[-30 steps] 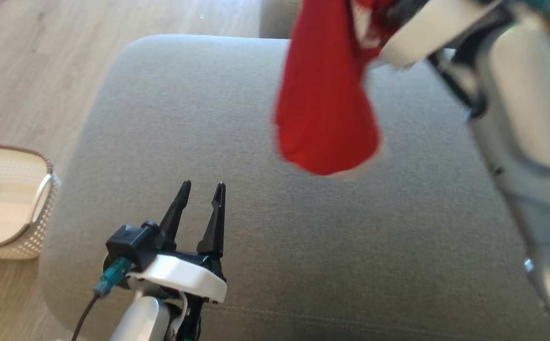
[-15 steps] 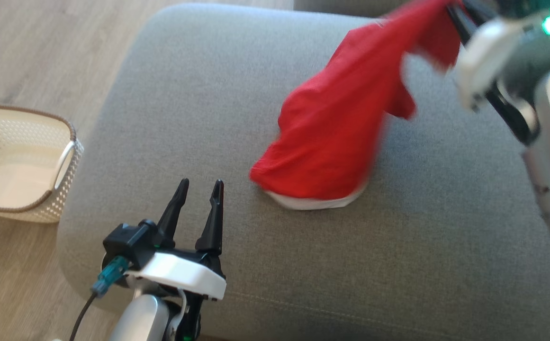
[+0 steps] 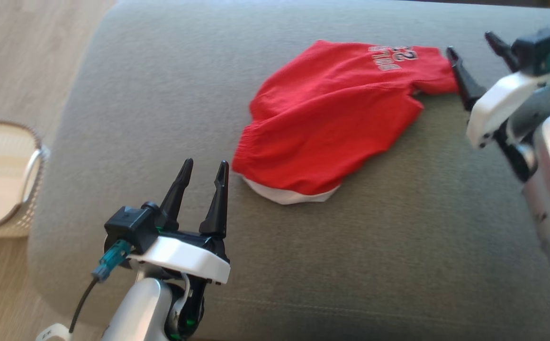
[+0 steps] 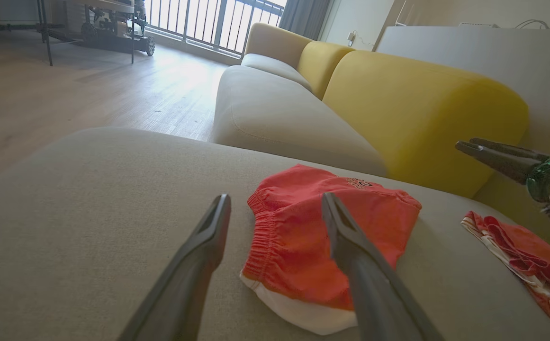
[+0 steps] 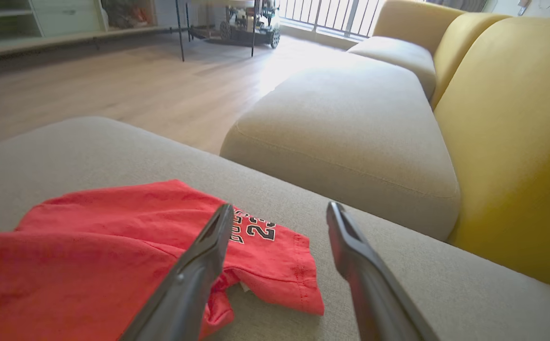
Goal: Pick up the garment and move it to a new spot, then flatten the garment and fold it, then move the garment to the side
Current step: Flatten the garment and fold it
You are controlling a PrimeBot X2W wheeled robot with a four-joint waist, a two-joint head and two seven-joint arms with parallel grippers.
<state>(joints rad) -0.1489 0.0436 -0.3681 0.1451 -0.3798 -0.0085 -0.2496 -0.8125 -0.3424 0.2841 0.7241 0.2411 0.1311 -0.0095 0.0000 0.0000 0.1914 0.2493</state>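
Red shorts [image 3: 331,128] lying rumpled on the grey sofa cushion [image 3: 398,246], right gripper [image 3: 469,42] spread open just beside their printed leg, left gripper [image 3: 206,163] open near the waistband

text: number "23" [image 5: 261,231] | on: red garment [image 3: 331,123], close to one hem | look: black digits with a white edge | place: about 1 o'clock in the head view, upside down there | also: pale word [image 3: 384,59] right beside the number, too blurry to read
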